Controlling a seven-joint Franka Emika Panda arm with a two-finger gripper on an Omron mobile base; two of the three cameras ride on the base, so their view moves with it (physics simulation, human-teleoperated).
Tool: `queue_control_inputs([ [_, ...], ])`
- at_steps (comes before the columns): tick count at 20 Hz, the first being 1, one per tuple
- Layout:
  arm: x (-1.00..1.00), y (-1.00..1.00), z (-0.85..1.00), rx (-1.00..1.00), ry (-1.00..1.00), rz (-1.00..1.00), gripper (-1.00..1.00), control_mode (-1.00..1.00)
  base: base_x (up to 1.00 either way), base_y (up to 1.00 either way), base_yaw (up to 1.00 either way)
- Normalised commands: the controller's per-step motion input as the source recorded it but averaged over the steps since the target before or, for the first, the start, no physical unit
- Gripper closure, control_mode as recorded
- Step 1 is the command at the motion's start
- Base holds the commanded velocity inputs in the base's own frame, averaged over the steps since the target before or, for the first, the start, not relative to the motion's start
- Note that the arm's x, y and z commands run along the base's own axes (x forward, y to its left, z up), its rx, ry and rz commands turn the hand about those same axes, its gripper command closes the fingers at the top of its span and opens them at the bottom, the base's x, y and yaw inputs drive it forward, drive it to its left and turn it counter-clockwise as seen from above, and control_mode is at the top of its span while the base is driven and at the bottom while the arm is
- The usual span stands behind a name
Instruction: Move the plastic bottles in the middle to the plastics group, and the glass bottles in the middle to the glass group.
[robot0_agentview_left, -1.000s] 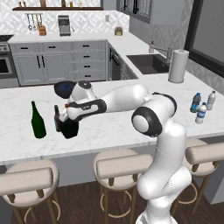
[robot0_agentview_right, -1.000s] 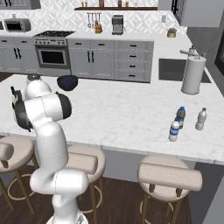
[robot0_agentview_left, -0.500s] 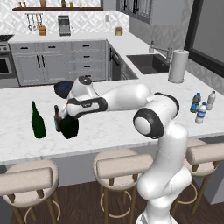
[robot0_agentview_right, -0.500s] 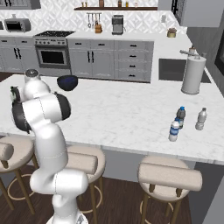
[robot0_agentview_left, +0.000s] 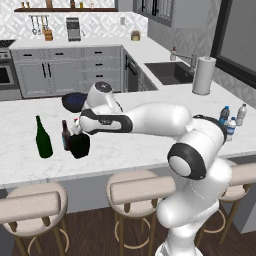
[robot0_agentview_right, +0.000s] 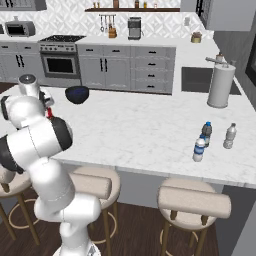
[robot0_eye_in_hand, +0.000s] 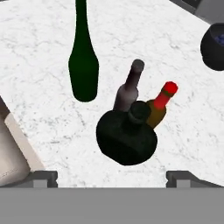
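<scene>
The squat black bottle (robot0_eye_in_hand: 127, 136) stands on the white counter, close under my open gripper (robot0_eye_in_hand: 113, 176), whose fingertips (robot0_eye_in_hand: 43, 177) are spread wide to either side and touch nothing. The amber bottle with a red top (robot0_eye_in_hand: 159, 107) and the dark brown bottle (robot0_eye_in_hand: 128, 89) stand right behind it, and the tall green bottle (robot0_eye_in_hand: 83, 65) is a little further off. From the left base view the gripper (robot0_agentview_left: 79, 133) hangs over the black bottle (robot0_agentview_left: 79, 145), next to the brown bottle (robot0_agentview_left: 65, 135) and the green bottle (robot0_agentview_left: 43, 138). Far right, the white-capped water bottle (robot0_agentview_right: 199, 149) stands by the blue-capped bottle (robot0_agentview_right: 206, 133) and the greyish bottle (robot0_agentview_right: 229, 136).
A dark blue bowl (robot0_agentview_left: 74, 101) sits behind the glass bottles. A paper towel roll (robot0_agentview_right: 220, 85) stands by the sink (robot0_agentview_left: 172, 72) at the far right. Padded stools (robot0_agentview_left: 30, 207) line the counter's near edge.
My gripper was shut on the black bottle a second ago. It has opened wide, and the bottle now stands free beside the brown and amber bottles.
</scene>
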Motion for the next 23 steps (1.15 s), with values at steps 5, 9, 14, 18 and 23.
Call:
queue_control_inputs([
  [5,-0.93,-0.53,0.0,0.03,0.01,-0.07,-1.0,-1.0,0.0,0.0,0.0],
  [9,-0.83,-0.73,0.0,0.06,0.07,-0.13,-1.0,-1.0,0.0,0.0,0.0],
  [14,-0.67,-0.73,0.12,0.02,0.06,-0.17,-1.0,-1.0,0.0,0.0,0.0],
  [18,-0.65,-0.67,0.39,0.0,0.05,-0.18,-1.0,-1.0,0.0,0.0,0.0],
  [23,-0.35,-0.58,-0.03,0.0,0.03,-0.19,-1.0,-1.0,0.0,0.0,0.0],
])
